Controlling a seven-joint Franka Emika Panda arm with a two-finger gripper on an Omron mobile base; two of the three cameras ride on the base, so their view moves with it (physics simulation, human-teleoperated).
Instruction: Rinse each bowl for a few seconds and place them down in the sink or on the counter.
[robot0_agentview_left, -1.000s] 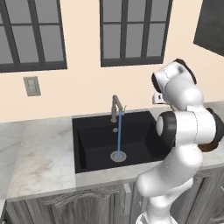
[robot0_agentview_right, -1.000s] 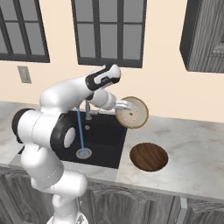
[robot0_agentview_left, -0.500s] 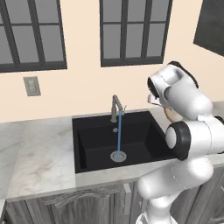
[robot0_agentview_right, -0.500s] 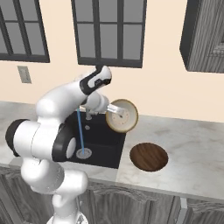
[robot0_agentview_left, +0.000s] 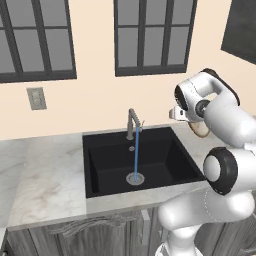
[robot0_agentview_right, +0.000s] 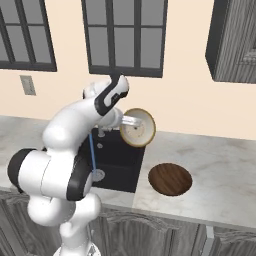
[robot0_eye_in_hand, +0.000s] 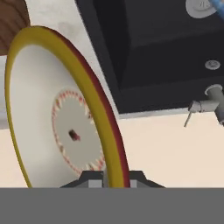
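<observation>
Cream bowl (robot0_agentview_right: 137, 128) on edge in closed claw (robot0_agentview_right: 131, 121); dark bowl (robot0_agentview_right: 170, 179) empty on counter (robot0_agentview_right: 225, 180).

Setting: a domestic kitchen, rendered. Indicators: a black sink (robot0_agentview_left: 150, 165) with a grey tap (robot0_agentview_left: 132, 122) running water, set into a marble-look counter (robot0_agentview_right: 225, 170) over grey wood cabinets (robot0_agentview_left: 75, 237); a dark wall cabinet (robot0_agentview_right: 235, 40); paned windows (robot0_agentview_left: 152, 35); a wall switch plate (robot0_agentview_left: 36, 98).
</observation>
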